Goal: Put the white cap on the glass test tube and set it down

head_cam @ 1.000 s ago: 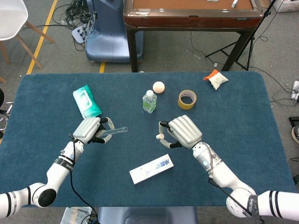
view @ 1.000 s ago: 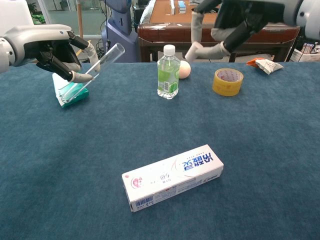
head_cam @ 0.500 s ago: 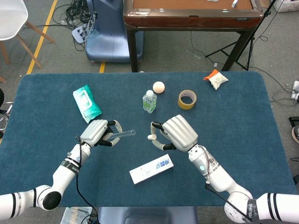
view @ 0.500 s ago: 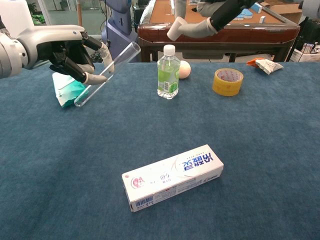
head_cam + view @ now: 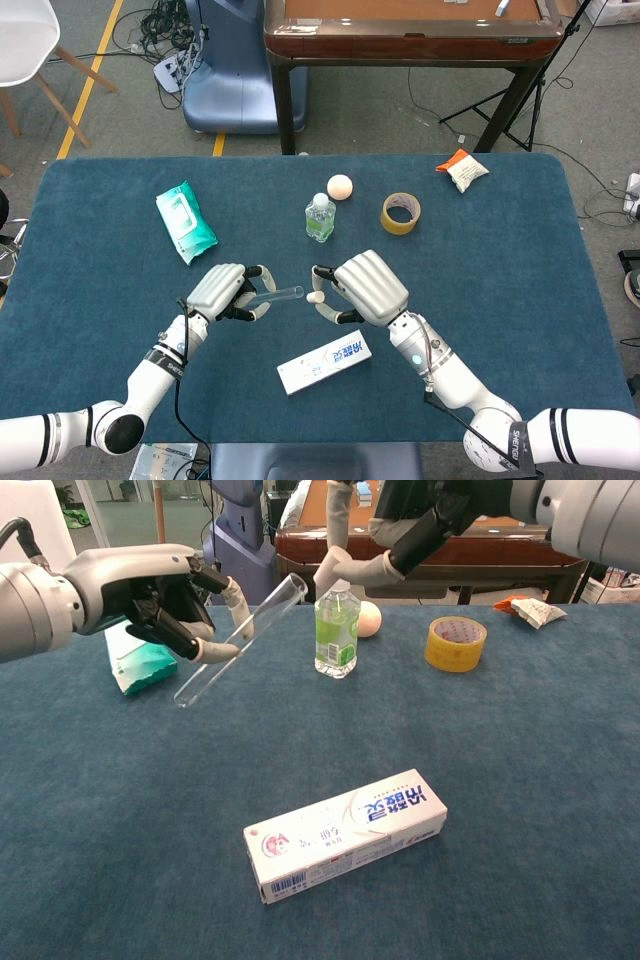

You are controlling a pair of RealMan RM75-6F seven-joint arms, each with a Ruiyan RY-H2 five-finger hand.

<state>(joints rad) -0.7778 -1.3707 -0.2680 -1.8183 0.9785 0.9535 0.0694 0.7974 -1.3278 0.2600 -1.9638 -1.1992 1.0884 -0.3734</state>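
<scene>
left hand [image 5: 222, 290] grips tube [image 5: 272, 296], mouth toward 3 o'clock | right hand [image 5: 362, 288] pinches cap [image 5: 315, 297] just beside the mouth, not touching | change: both hands have closed toward table centre, gap nearly gone | next: seat cap, set down

1. Clear, glossy glass test tube [image 5: 240, 640] catches the light.
2. Matt blue cloth covers the tabletop [image 5: 520, 260].
3. Smooth printed cardboard box [image 5: 345, 835].
4. Shiny yellow tape roll [image 5: 456, 643].
5. Glossy plastic wipes pack [image 5: 185, 220].
</scene>
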